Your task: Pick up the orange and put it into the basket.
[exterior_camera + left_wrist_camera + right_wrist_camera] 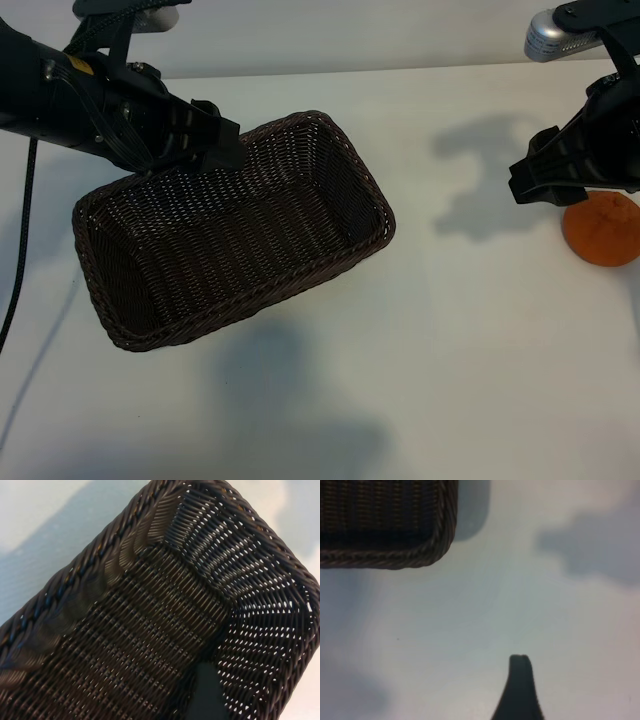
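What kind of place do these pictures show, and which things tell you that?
Probably a robot test bench: a plain white table holding only a wicker basket and an orange, with the left gripper and right gripper above.

Both arms reach in angled downward, left pincer [222,140] and right pincer [532,178] spread apart, holding nothing.

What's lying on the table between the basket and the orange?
Nothing: the exterior view shows only bare white table with shadows between the basket and the orange.
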`<move>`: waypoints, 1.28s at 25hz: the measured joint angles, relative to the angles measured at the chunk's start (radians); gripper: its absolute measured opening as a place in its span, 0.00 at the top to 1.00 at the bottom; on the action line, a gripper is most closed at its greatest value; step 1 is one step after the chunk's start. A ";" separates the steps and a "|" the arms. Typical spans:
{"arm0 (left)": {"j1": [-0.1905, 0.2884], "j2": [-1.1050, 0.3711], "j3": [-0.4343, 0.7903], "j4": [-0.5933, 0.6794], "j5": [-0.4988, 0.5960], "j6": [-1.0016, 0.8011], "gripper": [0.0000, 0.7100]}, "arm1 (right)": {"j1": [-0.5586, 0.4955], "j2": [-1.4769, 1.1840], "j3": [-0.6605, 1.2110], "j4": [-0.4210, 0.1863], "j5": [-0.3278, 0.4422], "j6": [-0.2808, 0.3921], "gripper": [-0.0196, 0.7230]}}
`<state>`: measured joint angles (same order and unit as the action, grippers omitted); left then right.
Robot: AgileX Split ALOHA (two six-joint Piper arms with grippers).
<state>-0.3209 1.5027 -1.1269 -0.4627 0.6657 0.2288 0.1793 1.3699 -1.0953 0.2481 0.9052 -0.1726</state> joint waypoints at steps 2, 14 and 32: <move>0.000 0.000 0.000 0.000 0.000 0.000 0.23 | 0.000 0.000 0.000 0.001 0.001 0.000 0.23; 0.000 0.000 0.000 0.000 0.000 0.000 0.23 | 0.000 0.000 0.000 0.017 0.003 0.001 0.23; 0.000 -0.013 0.000 0.075 0.006 -0.120 0.23 | 0.000 0.000 0.000 0.058 0.003 0.005 0.23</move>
<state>-0.3209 1.4894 -1.1269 -0.3875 0.6717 0.1086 0.1793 1.3699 -1.0953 0.3066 0.9083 -0.1674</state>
